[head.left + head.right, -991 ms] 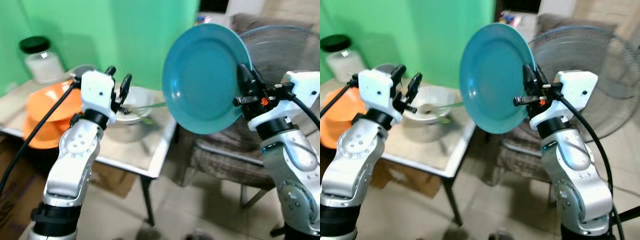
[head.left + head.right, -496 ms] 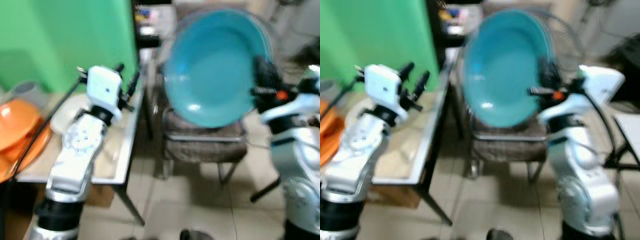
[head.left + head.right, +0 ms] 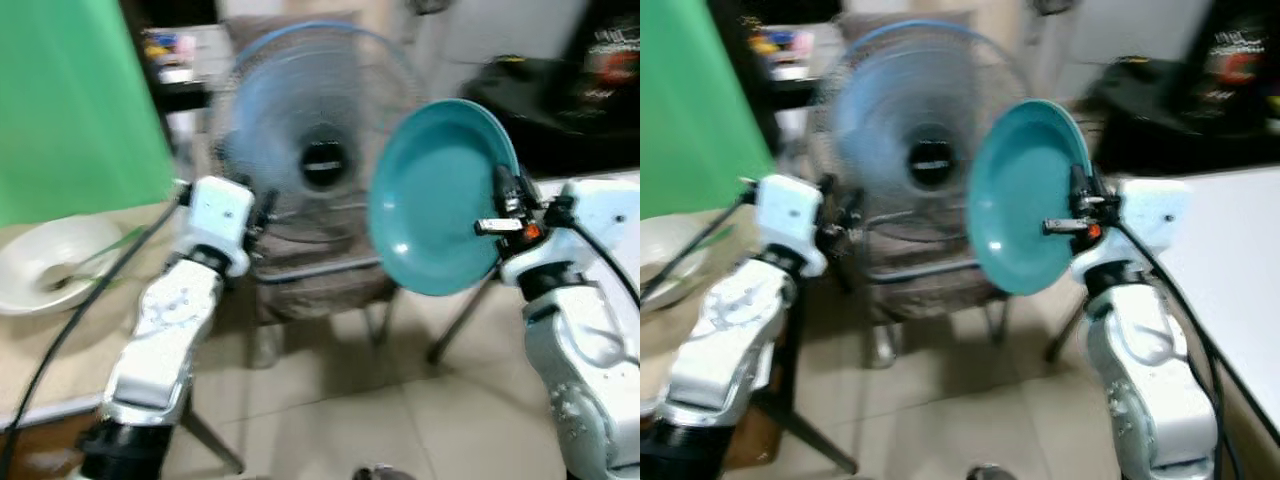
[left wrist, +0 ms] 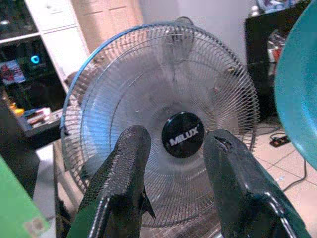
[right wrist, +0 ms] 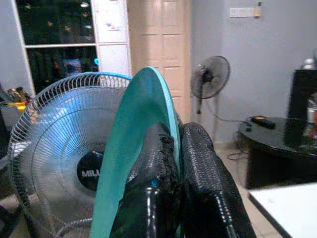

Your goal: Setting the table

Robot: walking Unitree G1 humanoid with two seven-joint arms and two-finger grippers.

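A teal plate [image 3: 440, 195] stands on edge in the air at the right, its hollow side facing left. My right gripper [image 3: 503, 200] is shut on its right rim; in the right wrist view the two fingers [image 5: 161, 148] pinch the plate's edge [image 5: 133, 134]. My left gripper [image 3: 262, 215] is raised at chest height in front of a fan and is open. In the left wrist view its fingers [image 4: 131, 163] stand apart with nothing between them.
A large blue-rimmed floor fan [image 3: 315, 160] stands straight ahead, on a woven chair [image 3: 310, 285]. At the left, a table [image 3: 60, 350] carries a white bowl [image 3: 45, 265] before a green wall. A white table [image 3: 1230, 250] lies at the right, dark furniture [image 3: 560, 100] behind.
The whole view has swung to the right: the orange plates and the jar have left the picture and the fan is now central. The right gripper still holds the plate.
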